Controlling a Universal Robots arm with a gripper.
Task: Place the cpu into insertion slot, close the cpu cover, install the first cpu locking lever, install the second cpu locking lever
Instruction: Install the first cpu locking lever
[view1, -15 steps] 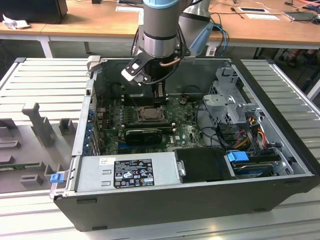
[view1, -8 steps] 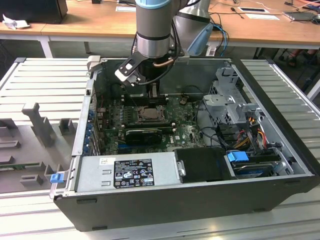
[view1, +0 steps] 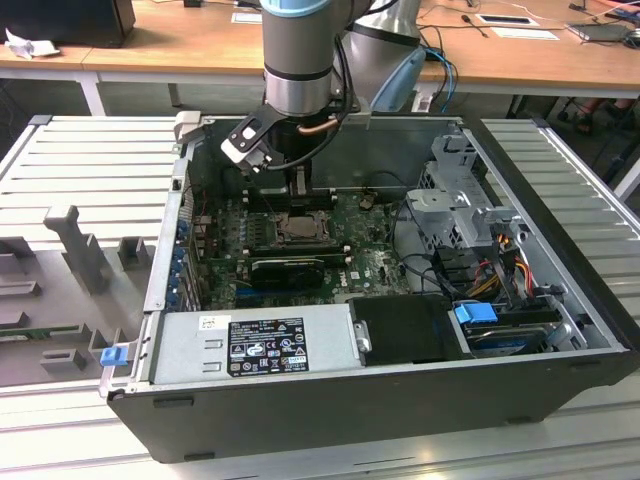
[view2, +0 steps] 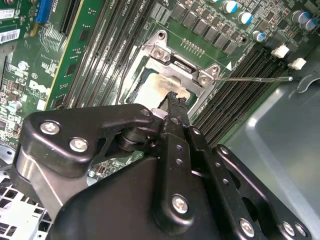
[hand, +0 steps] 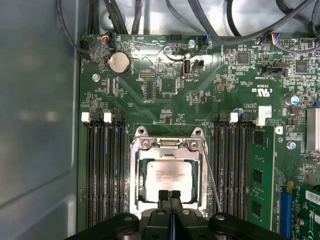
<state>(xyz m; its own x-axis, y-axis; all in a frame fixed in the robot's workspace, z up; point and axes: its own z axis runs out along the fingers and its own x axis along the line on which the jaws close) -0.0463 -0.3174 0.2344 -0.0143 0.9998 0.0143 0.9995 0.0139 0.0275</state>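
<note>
Counting on the board (hand: 200, 105): one cpu (hand: 167, 175), one slot (hand: 133, 165), one cover (hand: 170, 152), and two levers (hand: 212, 182) clearly showing. The cpu is lying flat in the slot, mid-board. The cover is lying down over it, framing its silver top through the cut-out. One lever is slanting away from the slot's corner alongside the memory slots (hand: 232, 170); in the second wrist view the other is reaching across them toward the case wall.

One gripper (hand: 169, 194) is hanging over one edge of the cover, jaws pressed together with nothing between them. Contact with the cover cannot be told.

Two banks of memory slots are flanking the slot, one on each side. One coin cell (hand: 120, 63) is sitting near a board corner, with cables (hand: 210, 20) trailing along that edge. In the exterior view the arm (view1: 300, 60) is blocking the slot's far side, inside the open case (view1: 330, 410) on the table (view1: 100, 150).
</note>
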